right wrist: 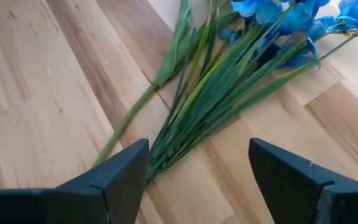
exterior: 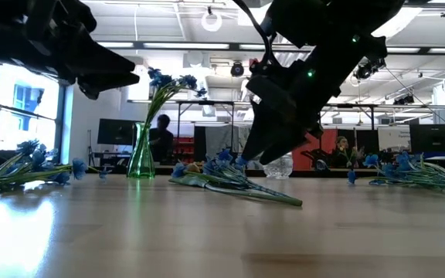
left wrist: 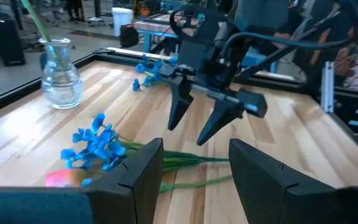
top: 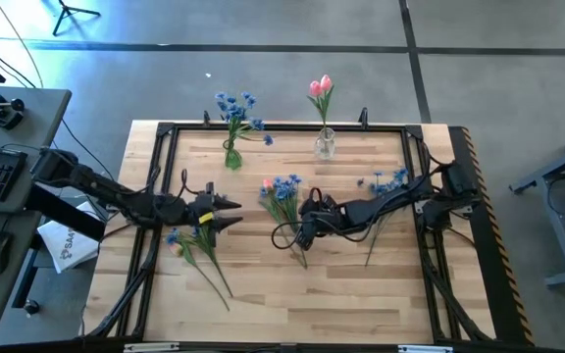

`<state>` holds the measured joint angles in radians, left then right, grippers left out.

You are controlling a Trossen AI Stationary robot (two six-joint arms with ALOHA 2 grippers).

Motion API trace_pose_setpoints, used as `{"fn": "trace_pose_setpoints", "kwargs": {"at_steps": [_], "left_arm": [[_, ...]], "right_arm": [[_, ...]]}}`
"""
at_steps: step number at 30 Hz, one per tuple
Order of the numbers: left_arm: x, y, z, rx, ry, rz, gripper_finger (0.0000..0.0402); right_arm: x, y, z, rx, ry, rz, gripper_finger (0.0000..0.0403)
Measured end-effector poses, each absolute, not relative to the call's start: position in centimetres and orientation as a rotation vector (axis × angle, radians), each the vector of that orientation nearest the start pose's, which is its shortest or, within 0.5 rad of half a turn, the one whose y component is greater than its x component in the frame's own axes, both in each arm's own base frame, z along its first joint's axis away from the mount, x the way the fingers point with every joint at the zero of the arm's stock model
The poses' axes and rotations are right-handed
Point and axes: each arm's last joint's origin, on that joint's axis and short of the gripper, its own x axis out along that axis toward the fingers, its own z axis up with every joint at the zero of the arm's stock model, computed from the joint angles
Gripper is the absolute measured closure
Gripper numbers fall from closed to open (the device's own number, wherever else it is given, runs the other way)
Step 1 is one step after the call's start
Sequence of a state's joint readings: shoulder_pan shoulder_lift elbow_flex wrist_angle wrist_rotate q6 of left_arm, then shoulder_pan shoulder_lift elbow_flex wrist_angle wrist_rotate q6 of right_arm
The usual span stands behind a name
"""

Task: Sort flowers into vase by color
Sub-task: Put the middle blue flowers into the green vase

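High view, right gripper [top: 305, 218]: hung mid-table, fingers spread wide above the stems of the blue-blossomed, green-stemmed bunch [top: 284, 199], apparently not touching them.
Left gripper [top: 231, 214]: waited near the table's left side, jaws parted, holding nothing.
Green glass vase [top: 231, 155]: at the far edge, already carrying blue flowers.
Clear glass vase [top: 325, 143]: beside it, well apart, carrying two pink tulips.
Open room: bare light wooden tabletop [top: 322, 294] toward the near edge.
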<state>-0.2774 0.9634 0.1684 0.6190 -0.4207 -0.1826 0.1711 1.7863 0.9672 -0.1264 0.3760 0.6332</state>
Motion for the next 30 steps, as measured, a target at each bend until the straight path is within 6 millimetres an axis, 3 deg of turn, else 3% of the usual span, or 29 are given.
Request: {"fn": "trace_pose_setpoints", "kwargs": {"at_steps": [5, 13, 18, 23, 30], "left_arm": [[16.8, -4.5, 16.6, -0.114, 0.181, 0.25, 0.0232], [16.7, -4.4, 16.6, -0.113, 0.176, 0.326, 0.0232], [16.7, -4.4, 16.5, -0.136, 0.173, 0.329, 0.0232], [16.7, -4.4, 16.5, -0.136, 0.173, 0.33, 0.0232], [16.7, -4.4, 16.5, -0.136, 0.173, 0.332, 0.0232]], "right_arm": [[34.4, 4.9, 14.5, 0.408, 0.766, -0.473, 0.0135], [35.0, 4.5, 11.6, 0.456, 0.806, -0.524, 0.0151], [35.4, 4.5, 10.9, 0.459, 0.792, -0.52, 0.0181], [35.3, 4.2, 10.8, 0.448, 0.805, -0.534, 0.0245], [34.8, 3.7, 10.7, 0.383, 0.872, -0.559, 0.0385]]}}
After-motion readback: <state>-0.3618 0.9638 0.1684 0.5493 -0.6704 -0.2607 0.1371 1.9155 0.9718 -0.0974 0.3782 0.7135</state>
